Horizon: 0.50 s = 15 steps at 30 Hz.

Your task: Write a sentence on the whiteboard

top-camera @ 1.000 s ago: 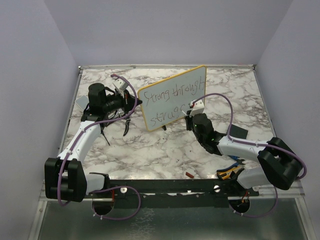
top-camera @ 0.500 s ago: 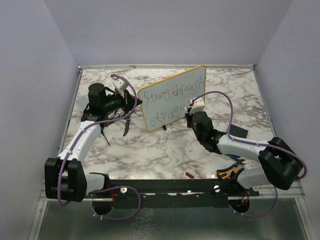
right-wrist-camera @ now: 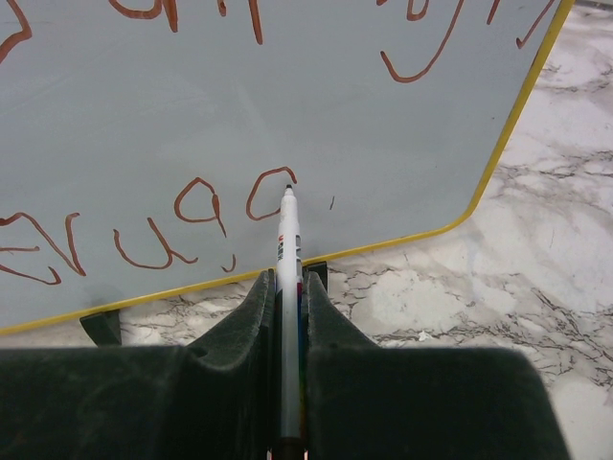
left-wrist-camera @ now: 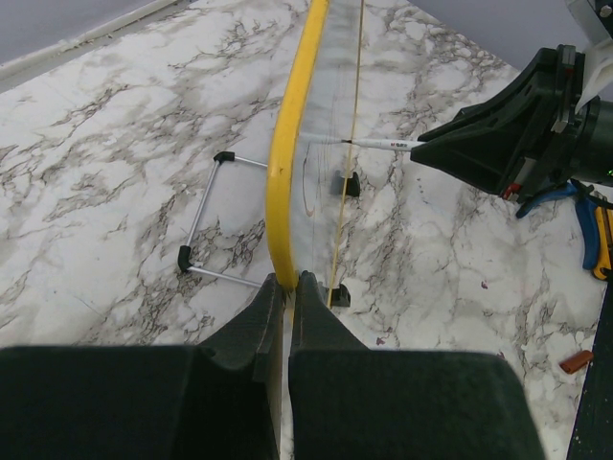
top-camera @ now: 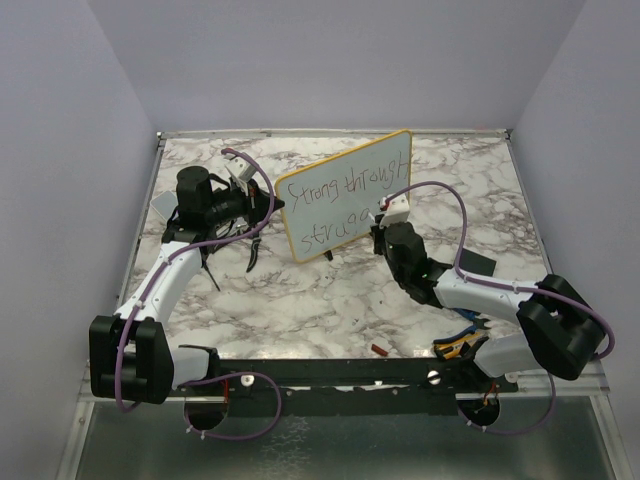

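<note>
The whiteboard [top-camera: 345,195] stands tilted on small black feet, its yellow frame [left-wrist-camera: 287,144] edge-on in the left wrist view. My left gripper [top-camera: 272,207] [left-wrist-camera: 288,280] is shut on the board's left edge. My right gripper [top-camera: 379,224] [right-wrist-camera: 290,273] is shut on a white marker [right-wrist-camera: 288,244], which also shows as a thin white marker [left-wrist-camera: 369,144] in the left wrist view. Its tip touches the board just right of the lower line's last letter. The sentence [top-camera: 333,192] runs in two lines of reddish-brown letters [right-wrist-camera: 192,206], the lower one reading about "strugg".
A small dark square slab [top-camera: 478,265] lies behind the right arm. Blue and yellow-handled tools [top-camera: 458,345] [left-wrist-camera: 589,225] and a red-brown cap [top-camera: 380,350] [left-wrist-camera: 576,361] lie near the front edge. A wire stand [left-wrist-camera: 206,225] props the board behind. Walls close in on three sides.
My right gripper has shifted slightly with the marker, and the lower line's last letter has gained its closing stroke. The left gripper and the board have stayed put.
</note>
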Motion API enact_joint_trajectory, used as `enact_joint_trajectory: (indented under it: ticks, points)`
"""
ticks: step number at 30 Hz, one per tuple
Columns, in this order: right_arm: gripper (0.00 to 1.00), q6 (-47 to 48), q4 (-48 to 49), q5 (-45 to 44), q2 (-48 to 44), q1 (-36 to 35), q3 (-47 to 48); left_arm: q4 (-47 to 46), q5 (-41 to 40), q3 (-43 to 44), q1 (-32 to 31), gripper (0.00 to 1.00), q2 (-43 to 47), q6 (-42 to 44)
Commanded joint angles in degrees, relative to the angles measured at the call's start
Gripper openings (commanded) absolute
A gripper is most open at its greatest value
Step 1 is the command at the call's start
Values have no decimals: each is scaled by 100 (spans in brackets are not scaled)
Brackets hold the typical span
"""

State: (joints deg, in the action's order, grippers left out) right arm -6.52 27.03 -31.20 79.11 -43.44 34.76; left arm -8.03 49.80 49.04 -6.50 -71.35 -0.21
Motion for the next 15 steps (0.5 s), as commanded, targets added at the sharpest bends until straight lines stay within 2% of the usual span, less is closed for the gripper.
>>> enact_joint_trajectory:
  ticks: [1,15]
  points:
    - [1,-394,-190,71,161,19,-85,-81,-49,-78,10,0,69,170]
    - [1,-616,-240,195,548,8,-91,-84,-48,-78,10,0,69,168]
